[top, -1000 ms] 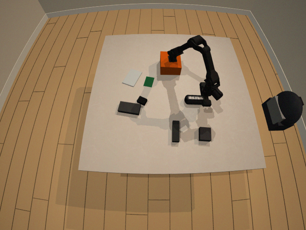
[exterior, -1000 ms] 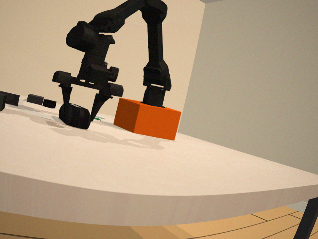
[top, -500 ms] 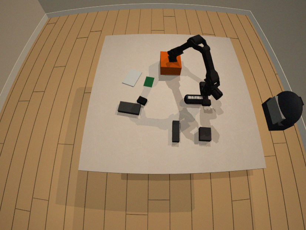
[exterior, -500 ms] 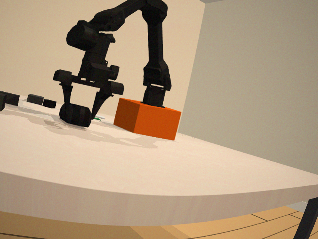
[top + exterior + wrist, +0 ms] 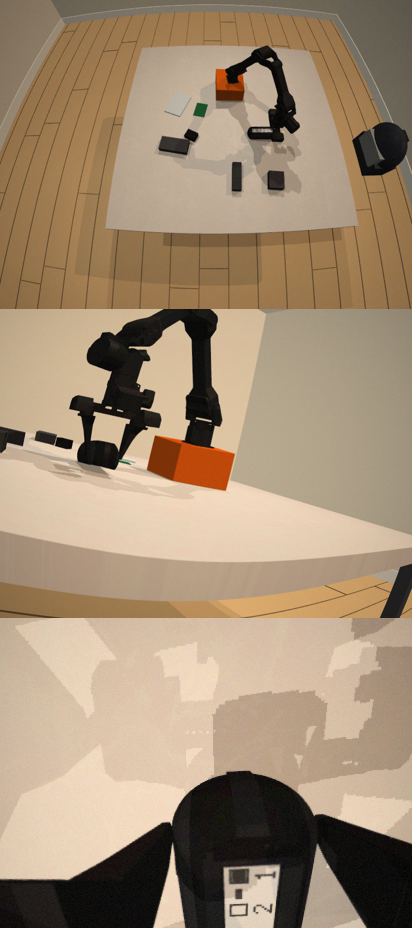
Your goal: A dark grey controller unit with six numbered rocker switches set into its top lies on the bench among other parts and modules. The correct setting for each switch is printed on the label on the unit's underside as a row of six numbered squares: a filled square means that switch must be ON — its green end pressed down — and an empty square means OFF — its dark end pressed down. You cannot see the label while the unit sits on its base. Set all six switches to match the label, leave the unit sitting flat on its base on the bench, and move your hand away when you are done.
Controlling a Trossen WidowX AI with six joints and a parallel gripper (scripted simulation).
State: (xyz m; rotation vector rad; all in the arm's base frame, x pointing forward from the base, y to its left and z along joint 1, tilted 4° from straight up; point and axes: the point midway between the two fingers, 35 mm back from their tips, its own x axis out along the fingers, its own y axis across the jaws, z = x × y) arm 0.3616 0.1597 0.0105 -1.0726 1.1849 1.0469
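The dark controller unit (image 5: 261, 136) (image 5: 107, 455) (image 5: 240, 805) is label side up, its switches hidden underneath. My gripper (image 5: 275, 129) (image 5: 103, 459) (image 5: 242, 827) is shut on it near one rounded end, a finger touching each long side. That end looks slightly raised off the bench in the exterior view. The white label (image 5: 262, 130) (image 5: 267, 890) shows a filled square beside 1 and an empty square beside 2 in the wrist view. Its other squares are cut off there and too small to read in the top view.
The orange box (image 5: 229, 94) (image 5: 202, 468) carries the arm's base. A pale plate (image 5: 177, 104) and green square (image 5: 200, 109) lie left of it. A small black block (image 5: 191, 135) is beside a long dark block (image 5: 173, 145). A narrow block (image 5: 236, 176) and square block (image 5: 276, 180) lie toward the front.
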